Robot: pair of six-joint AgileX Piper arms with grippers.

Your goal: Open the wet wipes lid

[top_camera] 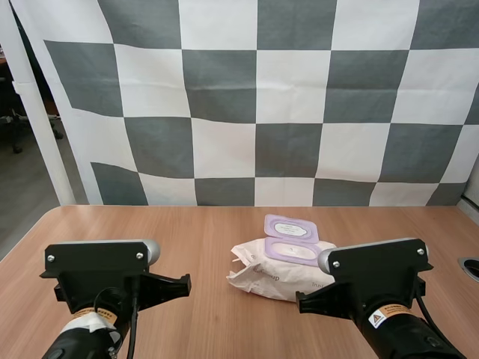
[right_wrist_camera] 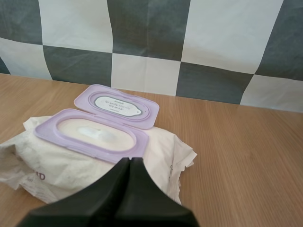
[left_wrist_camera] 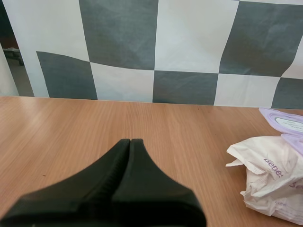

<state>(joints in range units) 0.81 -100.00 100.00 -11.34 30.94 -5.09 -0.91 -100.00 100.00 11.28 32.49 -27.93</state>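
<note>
A white pack of wet wipes [top_camera: 277, 273] lies on the wooden table [top_camera: 202, 232], right of centre. Its purple lid [top_camera: 291, 228] is flipped back toward the far side, and the purple-rimmed opening [right_wrist_camera: 97, 135] shows a white sheet inside. My right gripper [right_wrist_camera: 129, 161] is shut, a dark wedge just in front of the pack [right_wrist_camera: 71, 165]. My left gripper [left_wrist_camera: 130, 142] is shut too, over bare table with the pack [left_wrist_camera: 272, 177] off to its side. In the high view both arms' wrist blocks sit at the near edge, and the right one overlaps the pack's near corner.
A round grey grommet [top_camera: 470, 268] sits in the table near its right edge. Bare wood stretches left of the pack and behind it to the table's far edge.
</note>
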